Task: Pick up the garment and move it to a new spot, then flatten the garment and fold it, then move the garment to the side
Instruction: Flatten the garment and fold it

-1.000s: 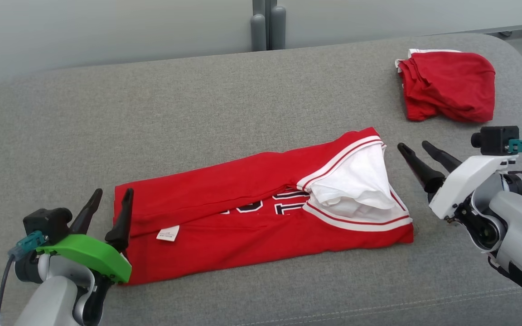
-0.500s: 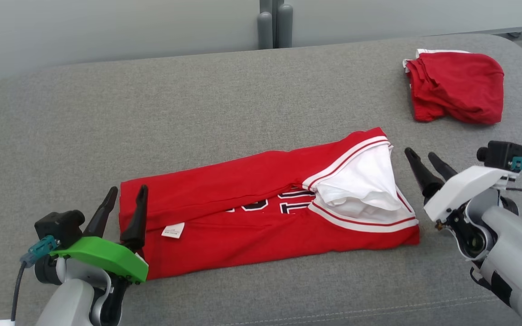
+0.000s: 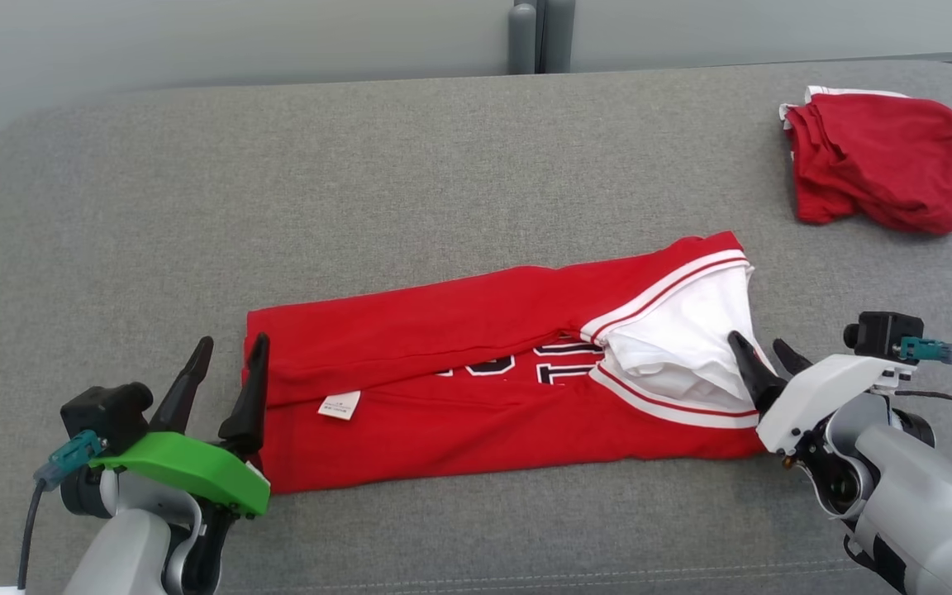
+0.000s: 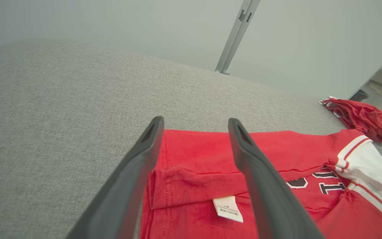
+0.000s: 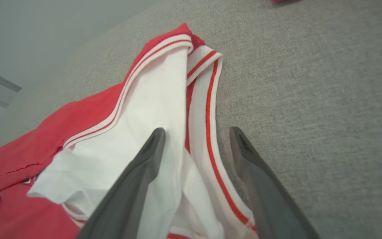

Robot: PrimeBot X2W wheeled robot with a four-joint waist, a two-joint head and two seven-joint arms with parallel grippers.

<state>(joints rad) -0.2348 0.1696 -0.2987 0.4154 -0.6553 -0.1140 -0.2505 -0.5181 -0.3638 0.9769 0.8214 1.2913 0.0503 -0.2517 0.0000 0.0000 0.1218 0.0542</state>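
The head camera looks forward and down from above on the grey upholstered surface (image 3: 360, 165), far enough back to take in the whole folded red jersey (image 3: 459, 355), the left gripper (image 3: 233, 340) and the right gripper (image 3: 755, 340). The left wrist camera sits low and close at the jersey's hem end, facing across its width toward the back partition, while the right wrist camera looks down from close by on the opposite, white-lined end. All three views share the jersey.

Office-ish rm: grey couch (image 3: 360, 182), partition wall (image 3: 236, 41)
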